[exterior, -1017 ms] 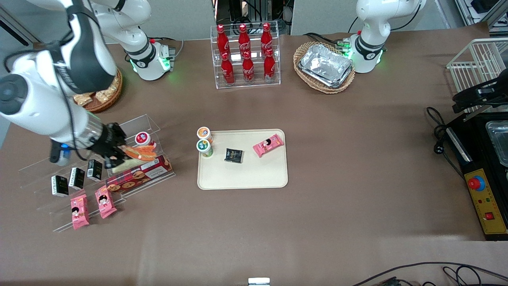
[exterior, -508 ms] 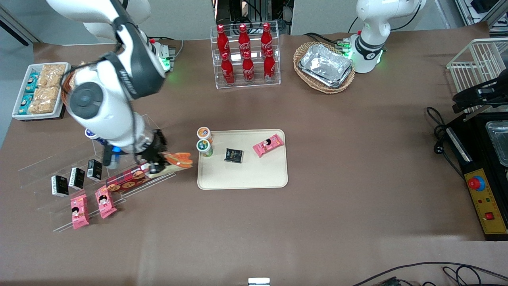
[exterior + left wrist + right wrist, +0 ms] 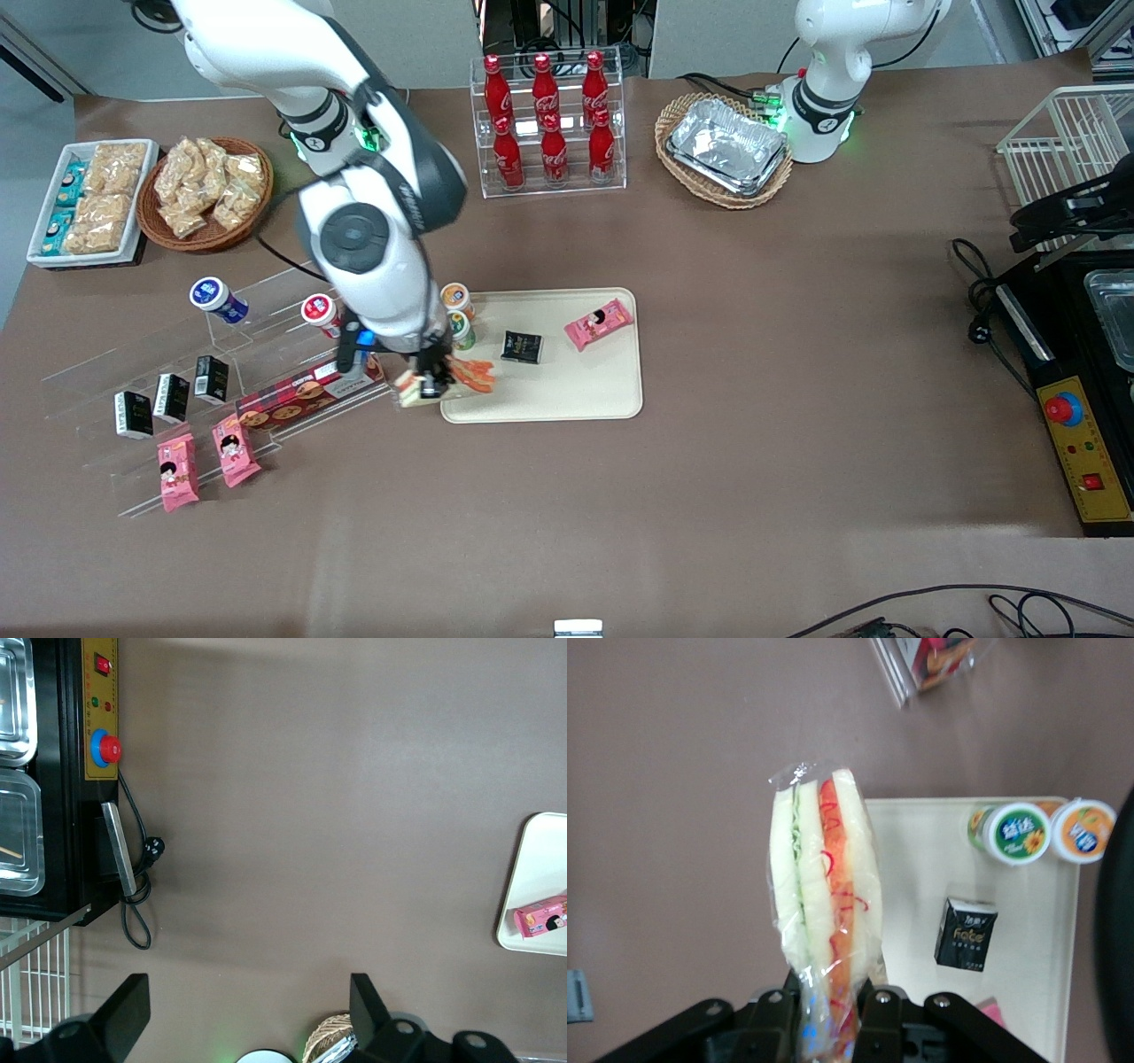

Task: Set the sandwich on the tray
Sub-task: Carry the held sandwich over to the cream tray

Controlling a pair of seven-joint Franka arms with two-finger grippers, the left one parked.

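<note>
One wrapped sandwich (image 3: 824,904), pale bread layers with green and orange-red filling showing through clear plastic, clamped by gripper (image 3: 429,383), held over near corner of tray (image 3: 576,403) toward working arm's end.

I see the sandwich (image 3: 825,904) clamped in the gripper (image 3: 429,383): pale-bread wedge, clear wrap, orange-red print, held off the table above the tray's (image 3: 567,399) corner nearest the working arm's end. Tray is cream-beige, flat, rounded corners, low rim, lying on the brown table.
</note>
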